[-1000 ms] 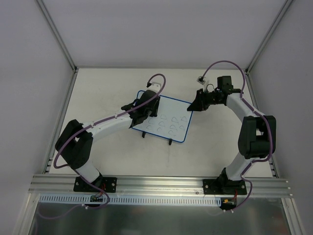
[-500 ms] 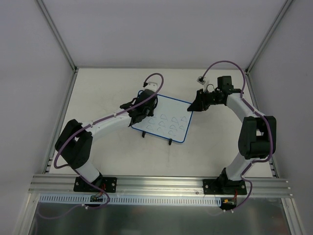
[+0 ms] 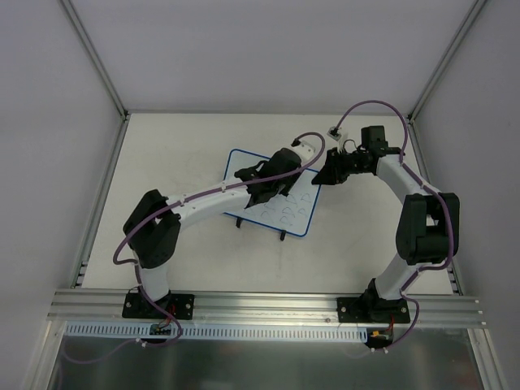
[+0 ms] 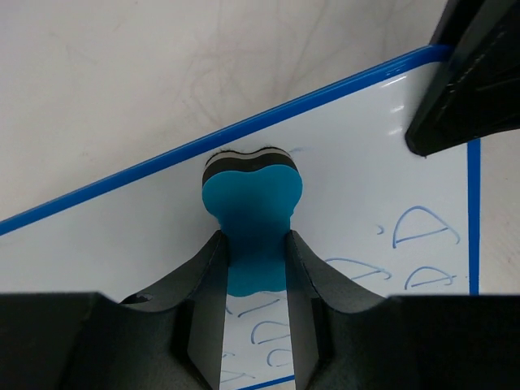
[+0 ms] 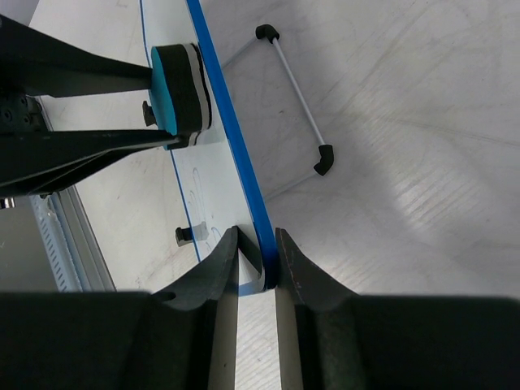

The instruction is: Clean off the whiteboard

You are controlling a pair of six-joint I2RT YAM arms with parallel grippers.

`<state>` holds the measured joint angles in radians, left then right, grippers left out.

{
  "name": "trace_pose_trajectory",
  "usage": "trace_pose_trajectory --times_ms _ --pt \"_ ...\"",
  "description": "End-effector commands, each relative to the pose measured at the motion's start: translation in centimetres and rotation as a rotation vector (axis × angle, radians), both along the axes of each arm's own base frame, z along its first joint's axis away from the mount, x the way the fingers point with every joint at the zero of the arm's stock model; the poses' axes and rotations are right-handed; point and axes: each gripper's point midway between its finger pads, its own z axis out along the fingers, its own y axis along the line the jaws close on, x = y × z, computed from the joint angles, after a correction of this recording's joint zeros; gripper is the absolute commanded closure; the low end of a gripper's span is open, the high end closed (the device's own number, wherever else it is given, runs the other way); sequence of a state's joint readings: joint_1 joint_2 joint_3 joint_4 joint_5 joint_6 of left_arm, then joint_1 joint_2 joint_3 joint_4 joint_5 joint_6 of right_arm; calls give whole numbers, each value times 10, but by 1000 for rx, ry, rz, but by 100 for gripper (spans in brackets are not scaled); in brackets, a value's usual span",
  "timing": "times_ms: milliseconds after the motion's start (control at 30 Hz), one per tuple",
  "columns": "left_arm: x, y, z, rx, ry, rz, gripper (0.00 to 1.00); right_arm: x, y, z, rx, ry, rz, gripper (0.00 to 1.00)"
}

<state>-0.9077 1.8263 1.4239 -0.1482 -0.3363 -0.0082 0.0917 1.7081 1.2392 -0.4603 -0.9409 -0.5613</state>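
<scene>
Left hand (image 4: 253,237), clenched on the eraser (image 4: 252,191), has swept rightward across the whiteboard (image 4: 357,183) toward the right hand (image 5: 257,236) gripping its rim.

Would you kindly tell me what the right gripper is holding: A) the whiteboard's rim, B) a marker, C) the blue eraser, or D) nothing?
A: the right gripper pinches the blue rim of the whiteboard; the eraser sits in the left gripper.
</scene>
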Motion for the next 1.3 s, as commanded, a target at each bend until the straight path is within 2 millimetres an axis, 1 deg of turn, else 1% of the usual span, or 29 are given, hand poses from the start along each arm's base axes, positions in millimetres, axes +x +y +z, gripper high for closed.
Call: trace_pose_trajectory --times_ms 0,133,167,300,467,600,767,1033,1267 --pt "-8 -26 -17 45 15 -170 100 3 -4 9 -68 -106 4 100" --pt "-6 -30 -15 60 3 -181 100 2 -3 9 -69 -105 6 100" --pt "-2 -27 -15 82 -11 -168 100 3 -4 9 -70 -105 5 100" --pt "12 -14 -8 143 -59 -114 100 1 -4 10 -72 -107 2 100" --pt "18 -12 1 168 -86 -120 100 1 -4 10 -72 -108 1 100" --pt "26 -4 5 172 -91 -83 100 1 -4 10 -73 -106 1 100" --pt "31 6 12 113 -55 -31 100 0 -5 9 -77 -105 -2 100" --pt "39 38 -2 133 5 83 100 0 -5 9 -80 -109 -3 100" --pt "38 41 0 115 17 101 100 0 -5 9 -81 -106 -5 100"
